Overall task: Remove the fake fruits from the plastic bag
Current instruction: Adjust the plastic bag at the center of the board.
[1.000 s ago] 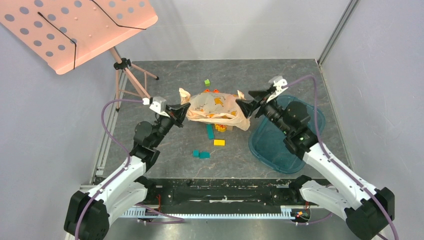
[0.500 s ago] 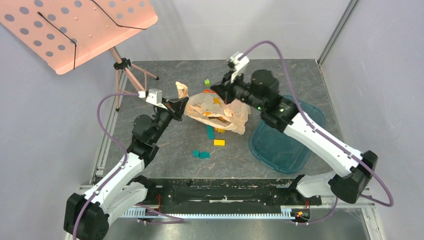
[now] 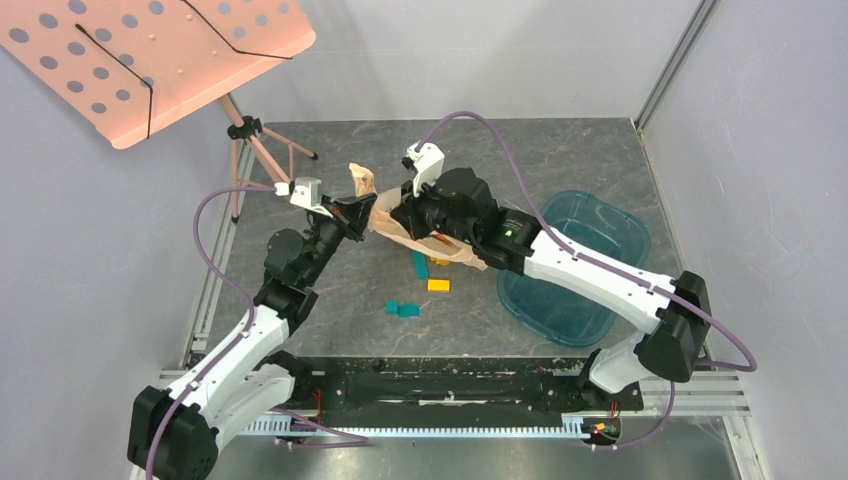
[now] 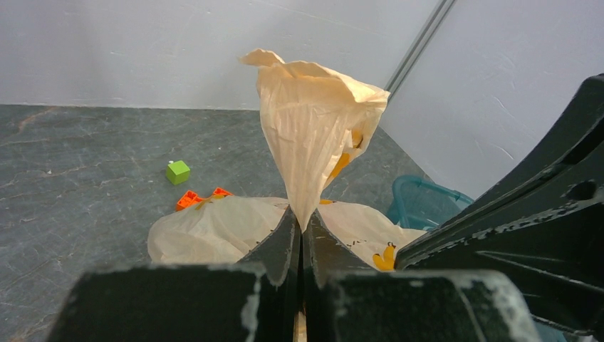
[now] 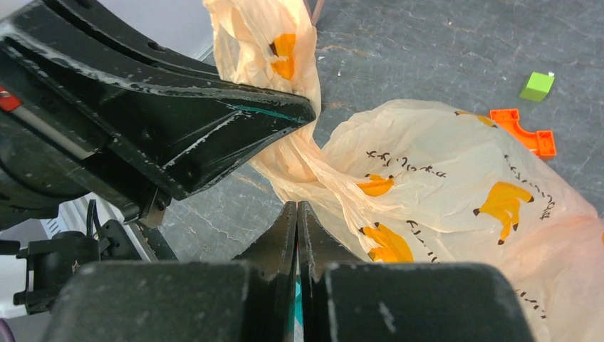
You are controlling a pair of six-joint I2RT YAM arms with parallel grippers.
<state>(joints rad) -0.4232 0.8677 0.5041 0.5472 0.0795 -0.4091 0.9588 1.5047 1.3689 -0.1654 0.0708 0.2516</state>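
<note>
The bag (image 5: pixel 441 178) lies crumpled at the middle of the grey worktop (image 3: pixel 330 290), left of the teal tray (image 3: pixel 625 225). The left claw (image 4: pixel 300 224) is pinched on a handle, holding it upright (its wrist view shows this plainly). The right claw (image 5: pixel 297 214) is closed but empty just beside it. Only the wrist views show the green cube (image 4: pixel 178 172) and orange piece (image 5: pixel 527 134) beyond the bag.

Crinkled plastic bag (image 3: pixel 362 184) near teal tray (image 3: pixel 610 236)
</note>
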